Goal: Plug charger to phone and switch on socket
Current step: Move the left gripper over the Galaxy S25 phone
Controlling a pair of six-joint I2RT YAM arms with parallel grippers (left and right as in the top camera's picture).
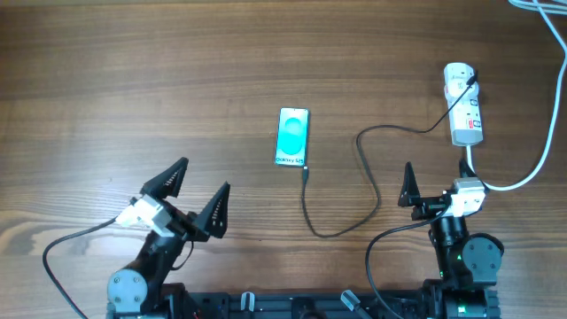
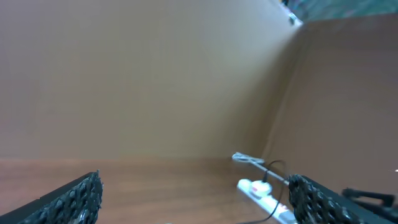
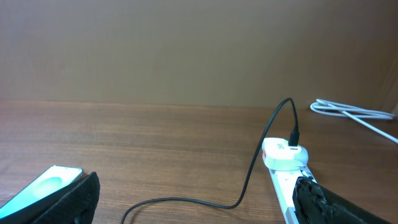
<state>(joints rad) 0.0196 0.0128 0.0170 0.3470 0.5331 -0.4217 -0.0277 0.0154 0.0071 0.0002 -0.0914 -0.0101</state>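
The phone (image 1: 293, 136) lies flat mid-table, cyan screen up; its corner shows in the right wrist view (image 3: 45, 182). The charger cable (image 1: 330, 232) runs from a tip at the phone's near edge (image 1: 305, 172), loops toward me, then goes right to the socket (image 1: 464, 111). There it enters a white adapter (image 3: 285, 153) on the strip's far end. My left gripper (image 1: 205, 175) is open and empty, near the front left. My right gripper (image 1: 438, 175) is open and empty, just in front of the socket, whose near end sits by its right finger (image 3: 287, 194).
The socket's thick white cord (image 1: 532, 174) curves from its near end out right and up to the far right corner, also in the right wrist view (image 3: 351, 112). The left wrist view shows the socket (image 2: 258, 189) far off and a brown wall behind the table.
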